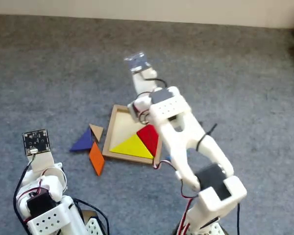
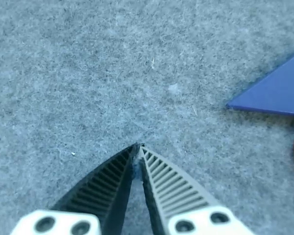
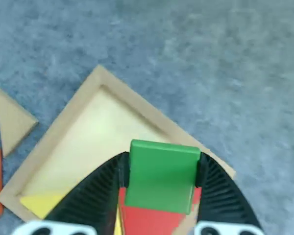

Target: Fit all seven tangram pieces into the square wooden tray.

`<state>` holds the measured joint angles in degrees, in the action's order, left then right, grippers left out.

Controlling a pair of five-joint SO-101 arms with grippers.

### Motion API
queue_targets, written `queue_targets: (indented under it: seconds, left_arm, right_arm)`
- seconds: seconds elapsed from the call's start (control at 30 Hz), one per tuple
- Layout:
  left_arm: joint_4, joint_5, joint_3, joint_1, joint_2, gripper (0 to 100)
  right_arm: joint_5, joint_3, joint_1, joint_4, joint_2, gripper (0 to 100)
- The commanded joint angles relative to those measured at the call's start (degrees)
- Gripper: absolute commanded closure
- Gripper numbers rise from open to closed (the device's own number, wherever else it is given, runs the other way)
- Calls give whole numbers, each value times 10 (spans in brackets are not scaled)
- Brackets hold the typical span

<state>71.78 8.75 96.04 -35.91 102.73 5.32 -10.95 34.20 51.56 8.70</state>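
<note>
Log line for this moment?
right gripper: green piece, over tray | left gripper: shut, over carpet | in tray: yellow triangle, red triangle

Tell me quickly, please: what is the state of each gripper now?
Left gripper: closed, holding nothing.
Right gripper: closed on the green piece.

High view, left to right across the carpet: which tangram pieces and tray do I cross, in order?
blue triangle → wooden tray (its left rim) → yellow triangle → red triangle. I left out the orange and tan pieces because they sit one above the other.
</note>
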Motion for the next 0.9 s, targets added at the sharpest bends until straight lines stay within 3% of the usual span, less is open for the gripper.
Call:
queue_targets:
  seconds: [0.0, 0.27, 0.87]
  left_arm:
    - [2, -5, 11, -2, 22, 993]
    - [2, -5, 11, -2, 22, 993]
    - [2, -5, 11, -2, 22, 993]
  right_arm:
    - [0, 7, 28, -41, 15, 864]
    - [47, 8, 50, -50, 49, 864]
    - [47, 7, 50, -48, 50, 849]
